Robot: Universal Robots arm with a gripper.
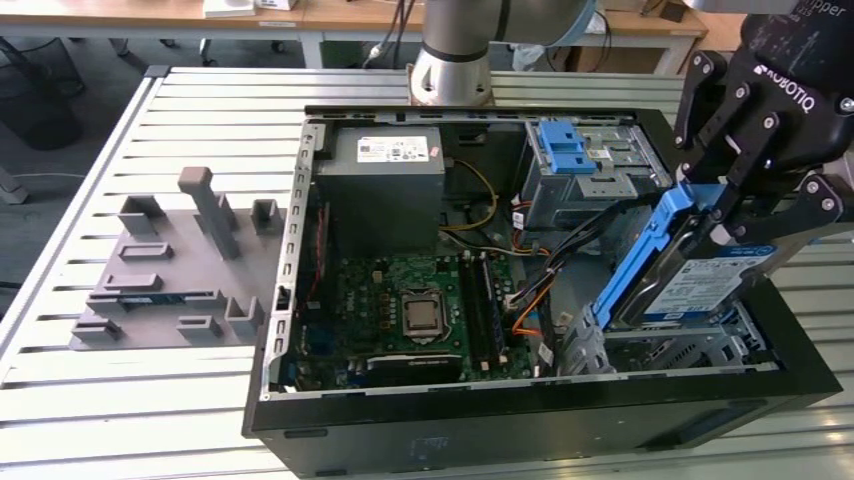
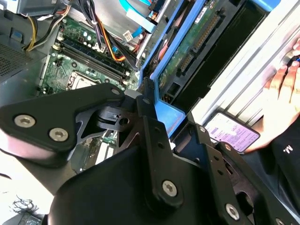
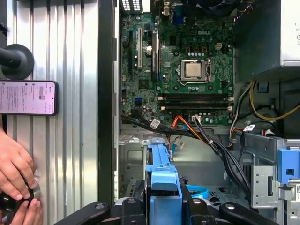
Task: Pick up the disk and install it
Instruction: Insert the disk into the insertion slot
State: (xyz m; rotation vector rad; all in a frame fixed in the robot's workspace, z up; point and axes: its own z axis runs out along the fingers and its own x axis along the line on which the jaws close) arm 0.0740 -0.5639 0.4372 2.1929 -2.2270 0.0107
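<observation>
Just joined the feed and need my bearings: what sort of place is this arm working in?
Probably a robotics lab bench set up for computer assembly: an open black desktop computer case sits on a slatted metal table, a grey moulded parts fixture beside it, wooden desks behind.

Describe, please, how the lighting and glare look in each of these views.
Exterior view: even light; the disk in the gripper is well lit, the case darker inside. Second wrist view: the table slats look washed out. First wrist view: the phone screen glows brightly.
</observation>
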